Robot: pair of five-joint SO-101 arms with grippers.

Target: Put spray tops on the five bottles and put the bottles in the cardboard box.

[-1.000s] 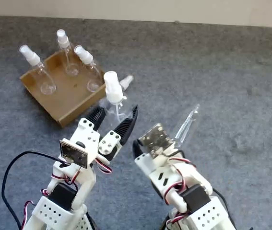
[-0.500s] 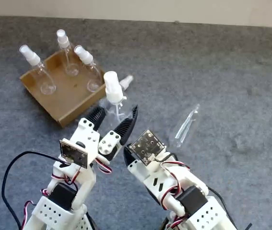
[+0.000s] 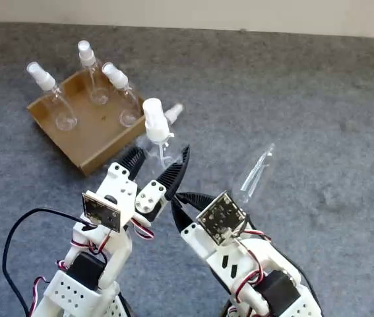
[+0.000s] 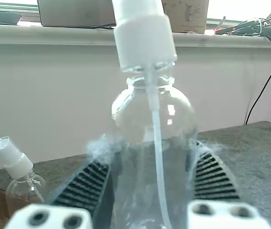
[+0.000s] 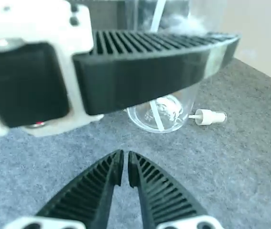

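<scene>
High view: bottle (image 3: 156,144) base hidden (left gripper (image 3: 161,153)).

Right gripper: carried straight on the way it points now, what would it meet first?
Probably the near finger of the left gripper, which crosses just ahead of the right gripper; the bottle it holds stands right behind. Depth is hard to judge.

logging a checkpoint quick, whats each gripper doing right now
Left gripper: shut on the bottle.
Right gripper: shut, holding nothing.
</scene>
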